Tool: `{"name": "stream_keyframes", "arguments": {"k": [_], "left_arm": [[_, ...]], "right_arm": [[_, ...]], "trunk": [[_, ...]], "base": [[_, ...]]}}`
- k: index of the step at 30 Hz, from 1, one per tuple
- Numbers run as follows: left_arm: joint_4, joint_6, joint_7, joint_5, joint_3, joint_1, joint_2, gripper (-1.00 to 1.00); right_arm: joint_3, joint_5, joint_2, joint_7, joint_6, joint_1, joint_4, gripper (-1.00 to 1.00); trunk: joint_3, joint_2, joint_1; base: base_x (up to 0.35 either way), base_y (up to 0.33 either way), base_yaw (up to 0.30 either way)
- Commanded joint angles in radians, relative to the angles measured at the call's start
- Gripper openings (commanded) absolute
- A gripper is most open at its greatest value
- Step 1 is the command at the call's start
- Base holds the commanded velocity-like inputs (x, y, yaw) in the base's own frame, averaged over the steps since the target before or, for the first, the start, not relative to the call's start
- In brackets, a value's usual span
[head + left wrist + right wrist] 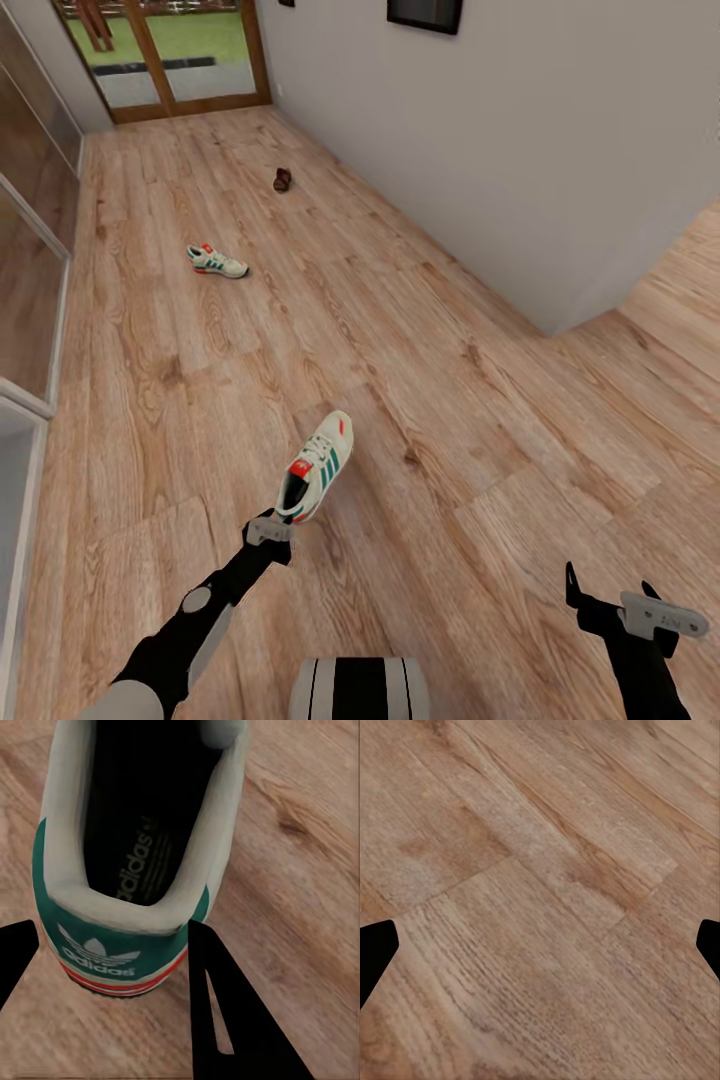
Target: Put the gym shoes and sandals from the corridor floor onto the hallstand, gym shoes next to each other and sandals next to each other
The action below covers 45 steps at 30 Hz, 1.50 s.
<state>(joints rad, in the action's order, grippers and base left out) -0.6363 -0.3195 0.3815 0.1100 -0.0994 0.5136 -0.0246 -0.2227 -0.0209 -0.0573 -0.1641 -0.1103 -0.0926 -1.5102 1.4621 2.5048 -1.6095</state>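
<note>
My left gripper [285, 520] is at the heel of the near shoe [318, 465], which is held up off the floor [450, 420] with its toe pointing away from me. In the left wrist view the heel [120, 945] sits between the two dark fingers [225, 1012], with the shoe's dark opening just beyond them. The fingers look close against both sides of the heel, so I judge they are closed on it and grip it. My right gripper [610, 600] hangs over bare planks, well apart from any shoe. Its fingers [375, 952] are spread wide, with nothing but wood grain between them. Farther down the corridor, beyond the left fingers, the far shoe [217, 262] lies on its own, well apart from the near one. Farther still, near the wall, is a small dark brown shape that I take to be a sandal [282, 180]; it is too small to tell whether it is one or both. By my reading the task is barely begun: every other shoe I can see is on the floor, and carrying the lifted near shoe is the step in hand, with pairing all left.
</note>
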Motion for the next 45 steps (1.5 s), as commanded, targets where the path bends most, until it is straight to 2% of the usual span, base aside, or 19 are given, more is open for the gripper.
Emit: {"name": "stream_keyframes", "arguments": {"k": [1,2,4,5,8,9,12,13,16,17,19,24,29,33,45], "left_arm": [[-0.064,0.037,0.000,0.009,-0.004,-0.027,-0.011,-1.00],[-0.132,0.077,0.001,0.009,-0.003,-0.057,-0.020,-1.00],[-0.405,0.234,-0.001,0.010,0.005,-0.178,-0.065,-1.00],[-0.405,0.234,-0.001,0.010,0.005,-0.178,-0.065,-1.00],[-0.538,0.318,-0.002,0.012,0.024,-0.244,-0.086,-1.00],[-0.538,0.318,-0.002,0.012,0.024,-0.244,-0.086,-1.00],[-0.605,0.362,0.000,0.013,0.060,-0.282,-0.097,-1.00],[-0.630,0.379,0.004,0.013,0.087,-0.297,-0.103,-1.00],[-0.650,0.394,0.010,0.014,0.127,-0.311,-0.111,-1.00],[-0.661,0.400,0.013,0.015,0.160,-0.328,-0.115,-1.00],[-0.664,0.400,0.014,0.015,0.171,-0.335,-0.116,-1.00],[-0.671,0.384,0.017,0.015,0.231,-0.360,-0.118,-1.00],[-0.672,0.352,0.017,0.009,0.249,-0.365,-0.118,-1.00],[-0.672,0.298,0.016,0.011,0.269,-0.377,-0.119,-1.00],[-0.655,0.267,0.019,0.006,0.270,-0.387,-0.111,-1.00]], "right_arm": [[0.001,-0.002,0.000,-0.003,-0.003,-0.001,0.001,1.00],[0.002,-0.003,0.000,-0.003,-0.003,-0.001,0.002,1.00],[0.002,-0.003,0.002,-0.002,-0.003,-0.012,0.006,1.00],[0.002,-0.003,0.002,-0.002,-0.003,-0.012,0.006,1.00],[0.002,-0.003,0.003,-0.002,-0.004,-0.022,0.004,1.00],[0.002,-0.003,0.003,-0.002,-0.004,-0.022,0.004,1.00],[0.003,-0.004,0.005,-0.003,-0.004,-0.032,-0.002,1.00],[0.003,-0.003,0.008,-0.002,-0.004,-0.037,-0.004,1.00],[0.003,-0.003,0.015,-0.002,-0.004,-0.043,-0.013,1.00],[0.002,-0.002,0.024,-0.002,-0.004,-0.046,-0.021,1.00],[0.002,-0.002,0.025,-0.002,-0.004,-0.047,-0.023,1.00],[0.002,-0.002,0.031,-0.002,-0.003,-0.050,-0.027,1.00],[0.002,-0.001,0.032,-0.002,-0.003,-0.051,-0.027,1.00],[0.003,-0.001,0.033,-0.002,-0.003,-0.051,-0.027,1.00],[0.007,-0.002,0.035,-0.002,-0.003,-0.052,-0.016,1.00]], "trunk": [[-0.001,0.000,0.000],[-0.003,0.000,0.000],[-0.006,0.000,0.000],[-0.007,0.000,0.000],[-0.012,0.000,0.000],[-0.014,0.000,0.000],[-0.018,0.000,0.000],[-0.020,0.000,0.000],[-0.025,0.000,0.000],[-0.026,0.000,0.000],[-0.029,0.000,0.000],[-0.036,0.000,0.000],[-0.040,0.000,0.000],[-0.041,0.000,0.000],[-0.041,0.000,0.000]], "base": [[0.000,0.000,0.000],[0.000,0.000,0.000],[0.000,0.000,0.000],[0.000,0.000,0.000],[0.000,0.000,0.000],[0.000,0.000,0.000],[0.000,0.000,0.000],[0.000,0.000,0.000],[0.000,0.000,0.000],[0.000,0.000,0.000],[0.000,0.000,0.000],[0.000,0.000,0.000],[0.000,0.000,0.000],[0.000,0.000,0.000],[0.000,0.000,0.000]]}}
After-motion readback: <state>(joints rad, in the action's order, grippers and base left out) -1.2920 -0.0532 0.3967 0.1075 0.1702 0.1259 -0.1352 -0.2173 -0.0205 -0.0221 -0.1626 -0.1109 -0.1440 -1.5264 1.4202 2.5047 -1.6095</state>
